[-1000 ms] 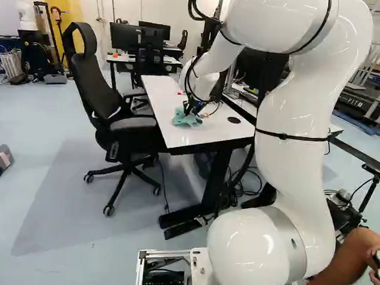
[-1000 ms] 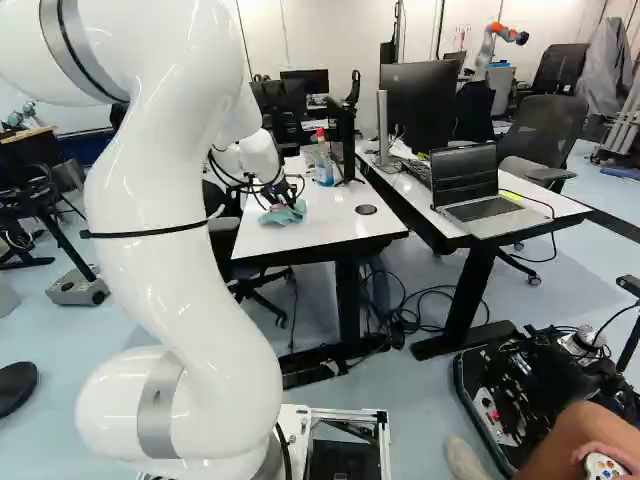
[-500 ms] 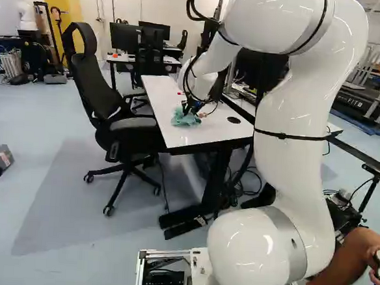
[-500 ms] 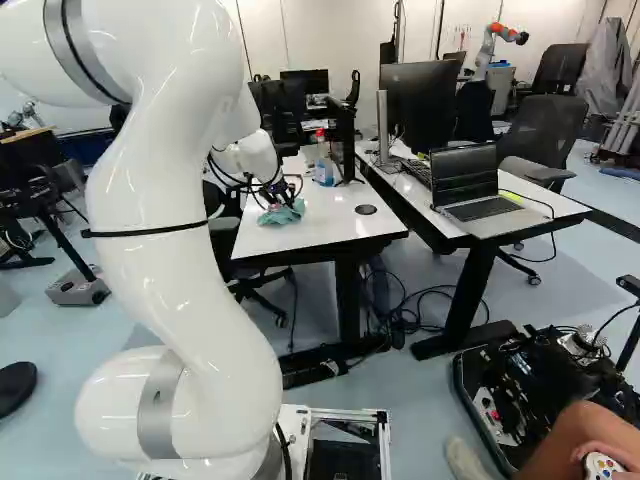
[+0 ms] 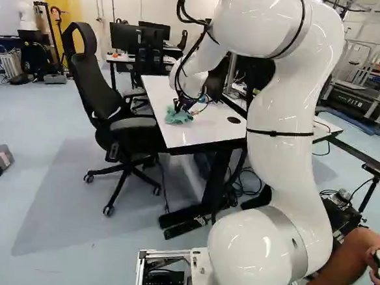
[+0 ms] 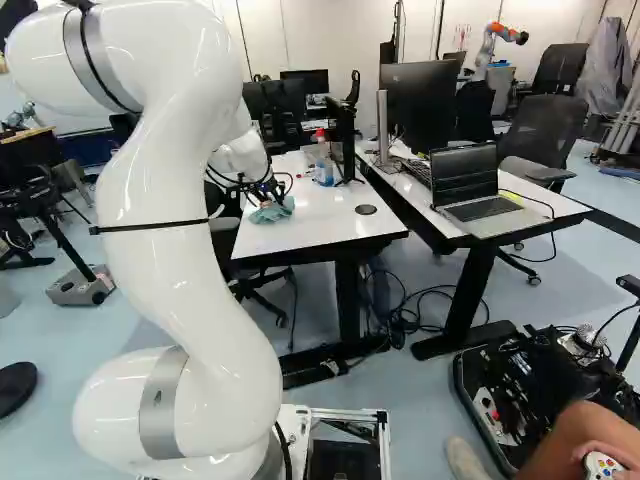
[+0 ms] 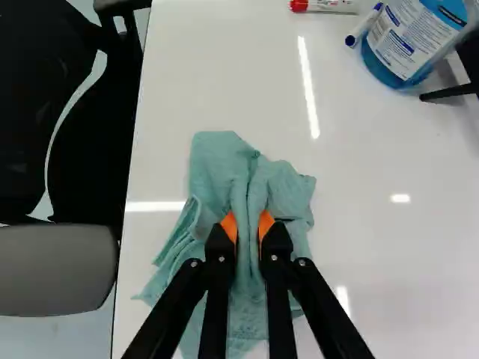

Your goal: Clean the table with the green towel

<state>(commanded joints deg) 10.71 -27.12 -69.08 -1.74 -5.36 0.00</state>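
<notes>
While the arm [image 5: 282,123] reaches out over the white counter [image 5: 200,131], the gripper [image 5: 178,109] is clamped onto the green towel [image 7: 224,168]. Wrist view makes it pretty obvious: the orange pads [image 7: 266,224] are pinching a raised fold from both sides. The rest of the towel is just kinda bunched up and wrinkled on the countertop, some of it ahead of the fingers and some underneath them, with one corner out near the chair-side edge.

As for the other stuff, a black chair [image 5: 136,124] sits right alongside that edge. Further ahead of the gripper, well apart from the towel, there's a red-capped marker [image 7: 322,6], plus a blue-capped marker [image 7: 363,27] right by a bottle [image 7: 408,41] of blue liquid. Also got a round black cap [image 6: 366,209] set into the counter. Over at the right of the right base view, an open laptop [image 6: 463,175] is on the next desk [image 6: 560,212], with a big monitor [image 6: 420,105] behind it.
</notes>
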